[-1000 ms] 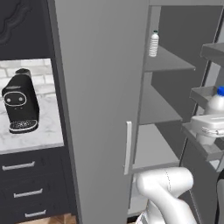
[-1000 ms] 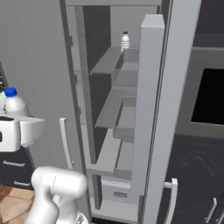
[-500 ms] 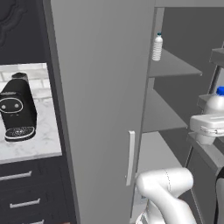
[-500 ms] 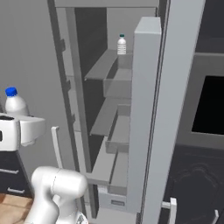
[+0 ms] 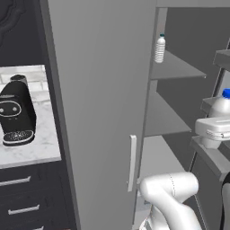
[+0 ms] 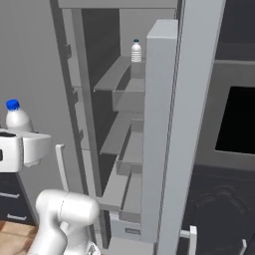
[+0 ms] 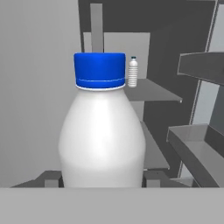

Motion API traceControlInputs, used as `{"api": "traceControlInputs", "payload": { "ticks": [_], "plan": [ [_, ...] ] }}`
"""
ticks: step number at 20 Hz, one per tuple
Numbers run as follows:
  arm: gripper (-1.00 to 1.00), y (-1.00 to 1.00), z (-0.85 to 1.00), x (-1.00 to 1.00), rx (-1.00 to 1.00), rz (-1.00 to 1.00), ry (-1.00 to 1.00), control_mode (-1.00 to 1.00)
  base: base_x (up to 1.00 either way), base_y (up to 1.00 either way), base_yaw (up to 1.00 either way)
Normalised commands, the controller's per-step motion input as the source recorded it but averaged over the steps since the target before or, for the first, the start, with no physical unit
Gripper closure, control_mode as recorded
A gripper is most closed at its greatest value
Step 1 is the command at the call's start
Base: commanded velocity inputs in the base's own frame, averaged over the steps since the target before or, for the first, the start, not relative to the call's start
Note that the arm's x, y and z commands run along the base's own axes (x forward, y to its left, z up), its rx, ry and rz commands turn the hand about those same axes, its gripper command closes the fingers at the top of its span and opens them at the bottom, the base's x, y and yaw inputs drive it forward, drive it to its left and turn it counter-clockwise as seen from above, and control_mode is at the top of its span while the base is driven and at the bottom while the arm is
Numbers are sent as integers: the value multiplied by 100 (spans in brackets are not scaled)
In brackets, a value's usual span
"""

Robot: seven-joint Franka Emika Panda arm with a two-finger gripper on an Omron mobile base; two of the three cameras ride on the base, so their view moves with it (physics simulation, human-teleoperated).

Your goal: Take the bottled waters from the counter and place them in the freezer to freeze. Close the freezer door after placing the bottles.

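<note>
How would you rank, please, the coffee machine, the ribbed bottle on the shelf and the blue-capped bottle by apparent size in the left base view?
1. Coffee machine, clearly largest.
2. Blue-capped bottle, partly hidden by the gripper; nearness inflates it.
3. Ribbed bottle, smallest, but farther back on the freezer shelf, so true sizes stay unsure.

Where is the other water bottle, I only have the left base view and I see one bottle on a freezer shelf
Observer: The white bottle with the blue cap stands upright in the end effector, in front of the open freezer.
Operator: Is the shelf bottle upright?
Observer: Yes, the ribbed bottle stands upright at the back of the top shelf.
Operator: What is right of the freezer?
Observer: A dark built-in oven.
</note>
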Motion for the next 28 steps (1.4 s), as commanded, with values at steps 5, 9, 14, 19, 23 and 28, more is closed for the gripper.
{"api": "traceControlInputs", "payload": {
  "ticks": [5,9,14,19,23,28],
  "plan": [
    [100,0,0,0,0,0,0,100,34,-2,0],
    [100,0,0,0,0,0,0,100,40,0,0],
    [100,0,0,0,0,0,0,100,32,-2,0],
    [100,0,0,0,0,0,0,100,17,-18,0],
    [100,0,0,0,0,0,0,100,18,-29,0],
    [100,0,0,0,0,0,0,100,12,-24,0]
  ]
}}
